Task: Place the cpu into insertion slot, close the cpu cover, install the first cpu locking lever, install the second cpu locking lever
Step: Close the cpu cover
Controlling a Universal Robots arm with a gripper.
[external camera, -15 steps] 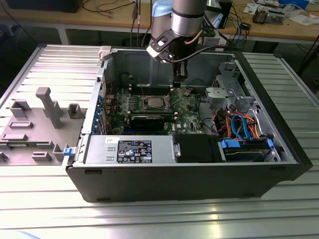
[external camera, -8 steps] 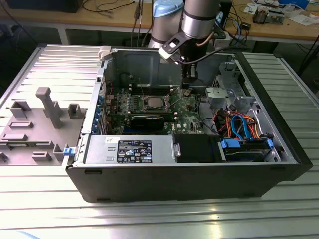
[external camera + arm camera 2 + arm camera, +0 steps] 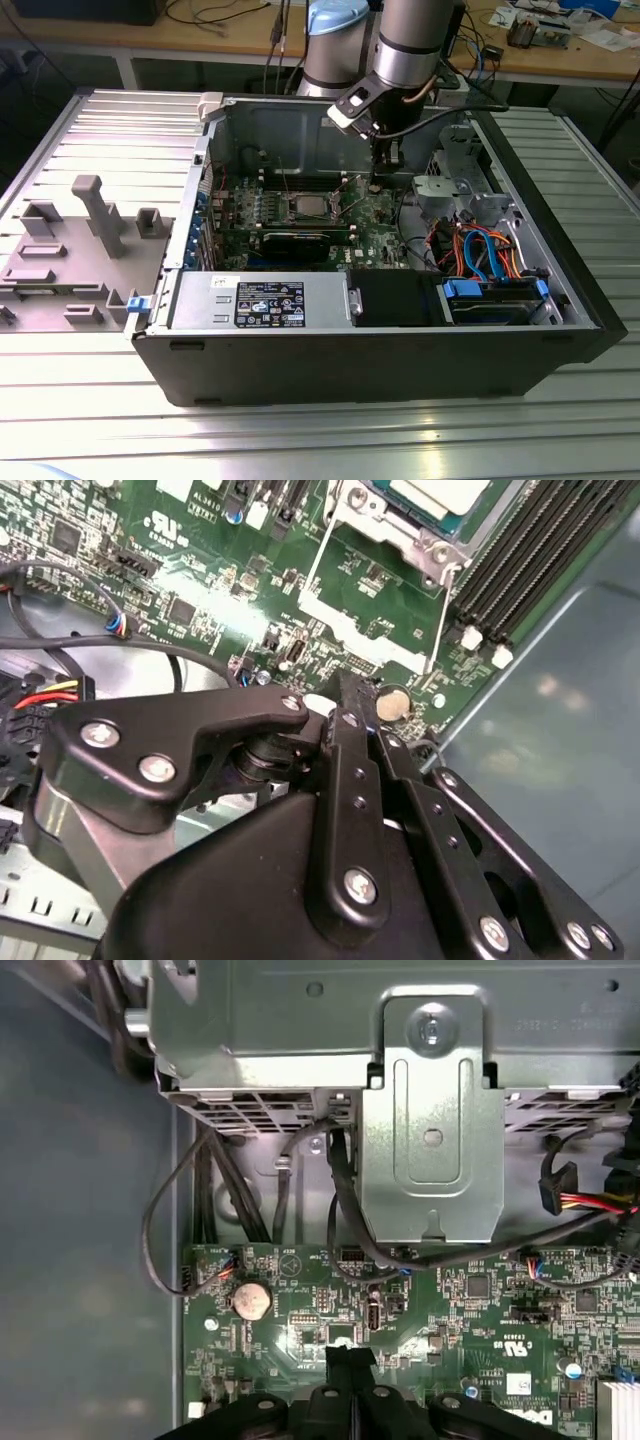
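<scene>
Here, your gripper [image 3: 376,183] hangs inside the open computer case [image 3: 400,360], with its two black fingers pressed together and nothing between them. In both wrist views the closed tips [image 3: 350,695] [image 3: 350,1358] sit just over the green circuit board [image 3: 480,1310]; you cannot tell from the pictures whether they touch it. A round silver coin cell [image 3: 250,1301] lies on the board near the tips, and in the second wrist view that cell [image 3: 392,704] sits just beside them.

Looking outward in the first wrist view, you have black cables [image 3: 340,1200] looping across the board's edge. Beyond them stands a grey metal bracket [image 3: 432,1150].

The cpu [image 3: 440,490] is not at the fingers. In the second wrist view its flat silver-grey top lies well apart from the tips, across a stretch of board, and it is seated within the metal frame of the cpu cover [image 3: 372,520]. You cannot tell whether that frame is pressed fully down. The dark memory slots [image 3: 540,550] run alongside it.

In the exterior view the insertion slot [image 3: 290,208] lies toward the exterior view's left of the gripper. The pale cpu [image 3: 305,207] sits at its centre. The case rests on a ribbed metal table [image 3: 300,440].
</scene>
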